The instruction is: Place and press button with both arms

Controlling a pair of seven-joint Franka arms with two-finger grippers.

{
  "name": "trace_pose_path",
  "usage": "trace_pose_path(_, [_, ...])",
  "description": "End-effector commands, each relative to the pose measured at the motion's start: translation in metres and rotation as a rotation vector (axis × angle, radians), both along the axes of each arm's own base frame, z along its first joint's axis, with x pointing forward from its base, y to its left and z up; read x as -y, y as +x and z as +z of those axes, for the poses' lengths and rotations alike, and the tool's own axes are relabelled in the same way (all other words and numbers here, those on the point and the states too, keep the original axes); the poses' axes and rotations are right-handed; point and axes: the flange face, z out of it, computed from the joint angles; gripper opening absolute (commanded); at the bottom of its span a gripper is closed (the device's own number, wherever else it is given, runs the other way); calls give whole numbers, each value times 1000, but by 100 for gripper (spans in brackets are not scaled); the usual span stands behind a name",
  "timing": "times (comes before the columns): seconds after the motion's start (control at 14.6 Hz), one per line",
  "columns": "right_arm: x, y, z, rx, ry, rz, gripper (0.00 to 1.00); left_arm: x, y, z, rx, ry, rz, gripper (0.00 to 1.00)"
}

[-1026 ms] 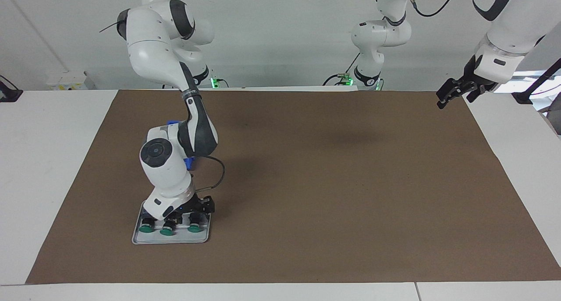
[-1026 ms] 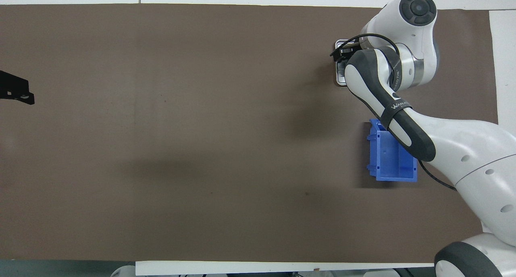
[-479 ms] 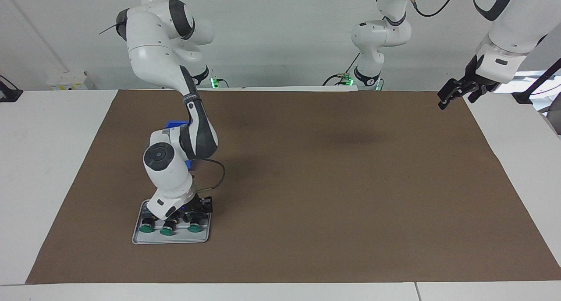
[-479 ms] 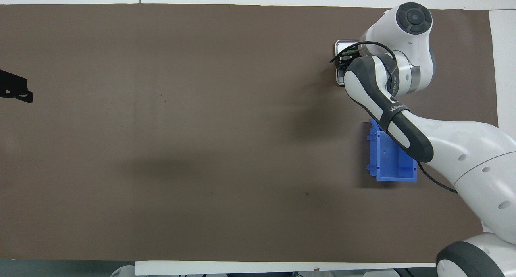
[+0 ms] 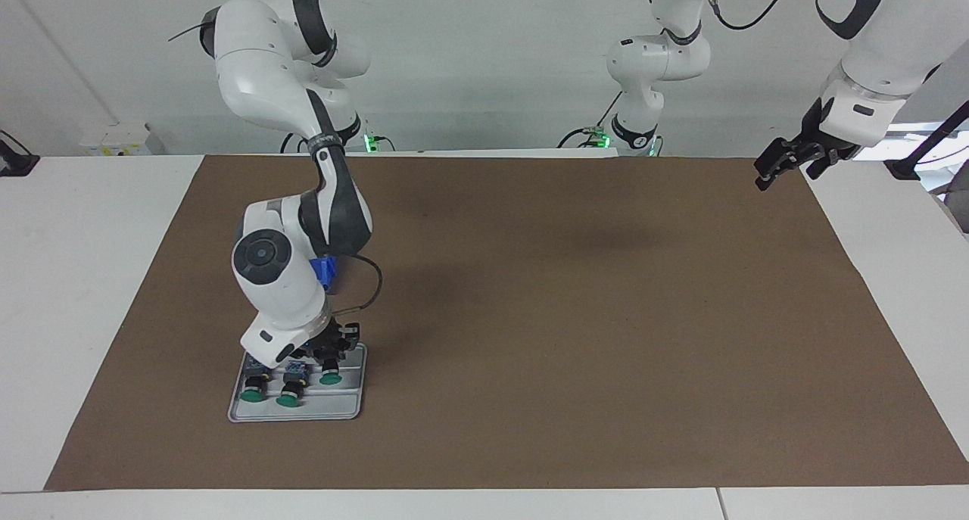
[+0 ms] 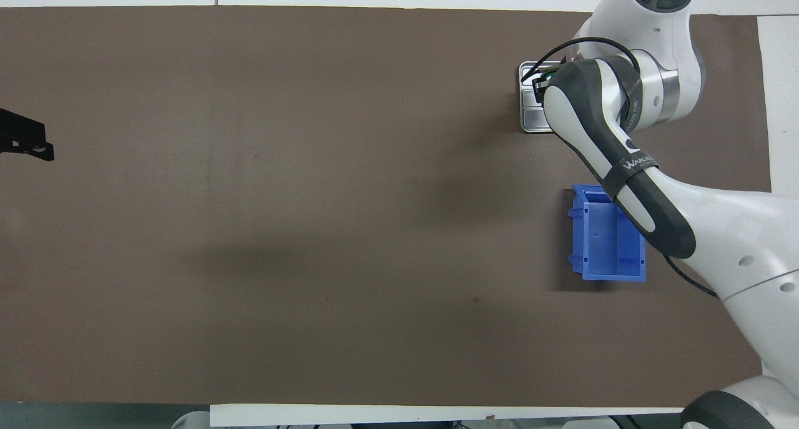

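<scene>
A grey tray (image 5: 344, 408) lies on the brown mat toward the right arm's end and also shows in the overhead view (image 6: 532, 118). Two green-capped buttons (image 5: 252, 395) (image 5: 287, 400) stand on it. My right gripper (image 5: 327, 357) is down over the tray and shut on the third button (image 5: 328, 380), whose green cap hangs just above the tray. In the overhead view the right arm hides most of the right gripper (image 6: 540, 84) and the buttons. My left gripper (image 5: 766, 176) waits in the air over the mat at the left arm's end, also seen from overhead (image 6: 28, 147).
An open blue bin (image 6: 607, 241) stands on the mat nearer to the robots than the tray; in the facing view the right arm hides most of the bin (image 5: 326, 272). The brown mat (image 5: 575, 316) covers most of the white table.
The right arm's wrist has risen and swung; the button at the tray's end toward the table's middle has come up off its place with the gripper. The left arm has barely moved.
</scene>
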Motion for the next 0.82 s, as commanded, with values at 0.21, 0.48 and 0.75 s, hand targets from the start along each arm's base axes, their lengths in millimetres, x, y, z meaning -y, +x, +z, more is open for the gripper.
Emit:
trace_pose_path(0.21, [-174,-72,41,-24,-50,-329,0,-3,-9,1,16,-1,-11,100])
trace_pose_path(0.48, [-266,-122,40,-46,-10,-692,0,-4,-9,1,13,-1,-8,100])
trace_pose_path(0.75, [-292,-142,32,-41,2,-1125,3,-2,-10,1,7,-1,-6,100])
